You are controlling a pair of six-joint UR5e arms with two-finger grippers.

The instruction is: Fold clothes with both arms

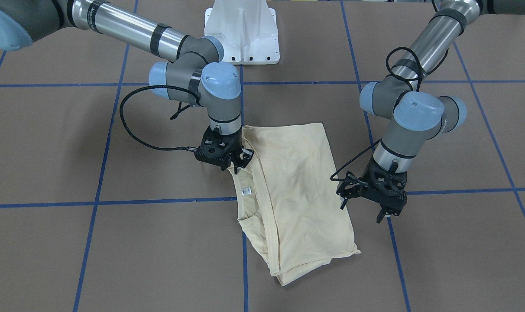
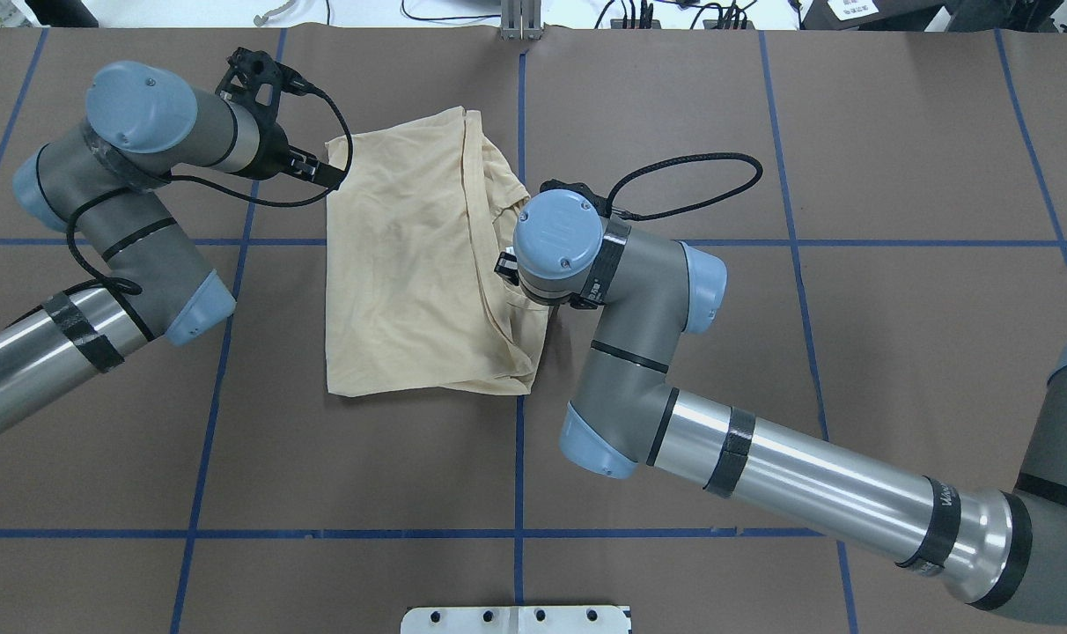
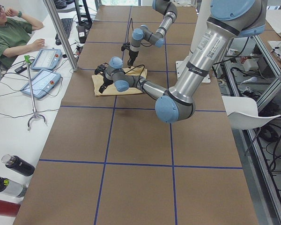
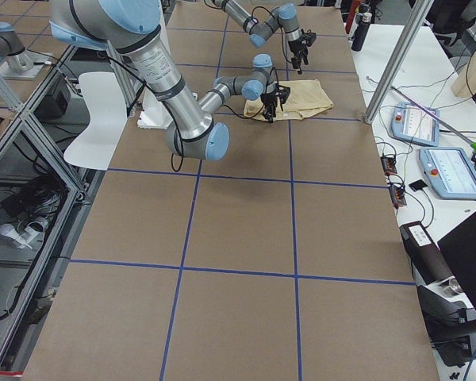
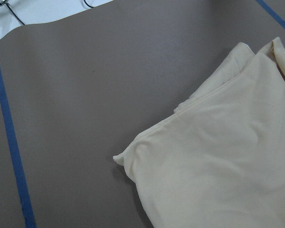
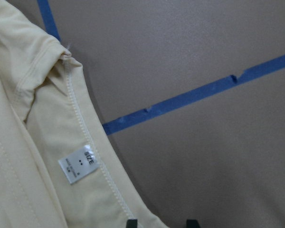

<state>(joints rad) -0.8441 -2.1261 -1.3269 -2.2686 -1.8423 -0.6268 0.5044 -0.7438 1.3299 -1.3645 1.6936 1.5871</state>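
Note:
The pale cream-yellow shirt [image 1: 297, 186] lies folded lengthwise on the brown table [image 1: 115, 151], plain side up, its ribbed neckline with the white label [image 1: 245, 191] along one long edge. My right gripper [image 1: 240, 159] hangs low over the neckline edge and is open. In the right wrist view its two fingertips [image 6: 131, 222] stand apart over that edge, below the label [image 6: 78, 164]. My left gripper [image 1: 362, 210] is open with nothing in it, just off the shirt's opposite long edge near a corner [image 5: 121, 159]. From overhead the left gripper [image 2: 322, 172] sits at the shirt's [image 2: 410, 264] far left corner.
Blue tape lines [image 1: 158, 201] grid the table. The white pedestal base [image 1: 241, 30] stands behind the shirt. A person [image 3: 9, 33] sits at a side table with teach pendants [image 3: 42, 70] and bottles [image 3: 16, 164]. Brown table surface surrounds the shirt on all sides.

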